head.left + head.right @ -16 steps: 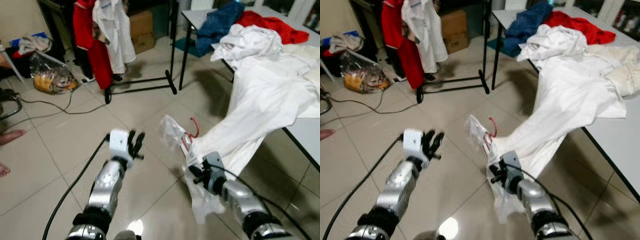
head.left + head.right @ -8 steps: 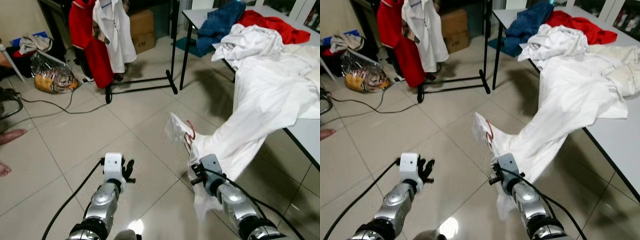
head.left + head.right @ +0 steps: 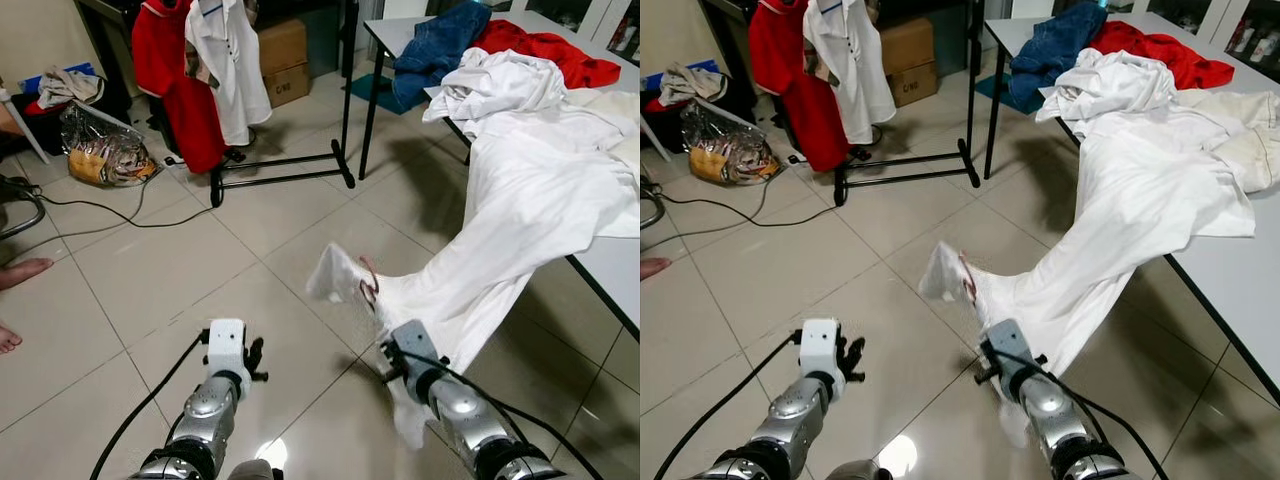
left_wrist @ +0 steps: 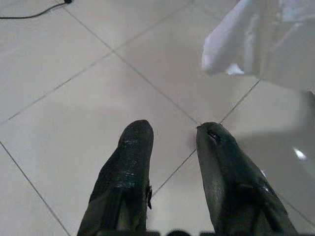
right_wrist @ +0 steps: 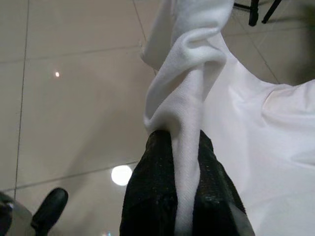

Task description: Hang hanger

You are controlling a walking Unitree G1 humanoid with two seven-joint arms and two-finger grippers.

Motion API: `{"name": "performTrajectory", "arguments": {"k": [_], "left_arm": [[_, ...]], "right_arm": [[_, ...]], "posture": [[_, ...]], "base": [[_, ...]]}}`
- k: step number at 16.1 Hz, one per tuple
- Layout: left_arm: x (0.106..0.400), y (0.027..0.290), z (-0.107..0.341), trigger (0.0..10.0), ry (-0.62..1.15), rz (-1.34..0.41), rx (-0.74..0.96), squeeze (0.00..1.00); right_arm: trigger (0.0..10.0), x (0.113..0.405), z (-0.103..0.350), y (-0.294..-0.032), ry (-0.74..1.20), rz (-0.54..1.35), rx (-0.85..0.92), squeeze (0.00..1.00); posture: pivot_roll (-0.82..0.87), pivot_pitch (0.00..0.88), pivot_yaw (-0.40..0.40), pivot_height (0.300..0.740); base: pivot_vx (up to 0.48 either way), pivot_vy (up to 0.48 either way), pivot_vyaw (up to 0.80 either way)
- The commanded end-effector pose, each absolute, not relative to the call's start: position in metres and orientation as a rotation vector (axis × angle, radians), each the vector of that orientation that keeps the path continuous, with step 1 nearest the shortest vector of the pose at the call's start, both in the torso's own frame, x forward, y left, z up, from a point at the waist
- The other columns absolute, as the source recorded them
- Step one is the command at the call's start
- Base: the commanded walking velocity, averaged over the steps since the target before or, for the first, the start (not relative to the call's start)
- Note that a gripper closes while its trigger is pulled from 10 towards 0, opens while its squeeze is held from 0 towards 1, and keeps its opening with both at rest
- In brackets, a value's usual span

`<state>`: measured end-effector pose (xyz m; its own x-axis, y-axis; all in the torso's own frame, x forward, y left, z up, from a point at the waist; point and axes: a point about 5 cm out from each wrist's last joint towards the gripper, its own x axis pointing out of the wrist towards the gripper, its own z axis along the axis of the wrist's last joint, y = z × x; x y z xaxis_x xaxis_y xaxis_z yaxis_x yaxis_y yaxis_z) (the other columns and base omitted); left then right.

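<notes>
Step in hand: carry phase, hanger not yet hung
- White garment (image 3: 520, 210) trails off table edge (image 3: 612, 262) to right gripper, clear of floor; right gripper (image 5: 186, 147) clamped on its bunched fold
- Clothes rack (image 3: 290, 165) stands well apart, across bare tiled floor (image 3: 180, 270) (rack foot bar, floor cable (image 3: 90, 225) are snag risks)
- Red hanger (image 3: 368, 283) sits inside raised fold
- Left gripper (image 4: 173, 135) parted, empty, low over tiles

Next: free garment from table, walk to rack

We see the garment (image 3: 500, 230) trailing from the table's (image 3: 610, 265) left edge to the right gripper; the clothes rack (image 3: 290, 165) stands behind, the bag (image 3: 105, 155) far left.
</notes>
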<state>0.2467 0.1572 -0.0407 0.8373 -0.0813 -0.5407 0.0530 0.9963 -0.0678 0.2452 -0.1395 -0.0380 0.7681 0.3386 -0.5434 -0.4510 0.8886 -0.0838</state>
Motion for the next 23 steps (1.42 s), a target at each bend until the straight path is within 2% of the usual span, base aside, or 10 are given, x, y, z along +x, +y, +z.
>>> {"name": "performTrajectory", "arguments": {"k": [1,15,23], "left_arm": [[0.243,0.157,-0.044,10.0,0.597,-0.086,-0.037,0.0],[0.222,0.171,-0.058,10.0,0.674,0.02,-0.081,0.0],[0.225,0.163,-0.058,10.0,0.675,-0.028,-0.057,0.0]], "right_arm": [[10.0,0.245,-0.037,-0.14,0.524,0.434,-0.224,0.0],[10.0,0.238,-0.042,-0.139,0.552,0.45,-0.231,0.0],[10.0,0.23,-0.048,-0.148,0.569,0.419,-0.239,0.0]], "posture": [[0.13,0.0,0.024,0.74],[0.16,0.005,-0.017,0.74],[0.14,0.0,0.005,0.74]], "base": [[0.0,0.0,0.0],[0.0,0.0,0.0],[0.0,0.0,0.0]]}}
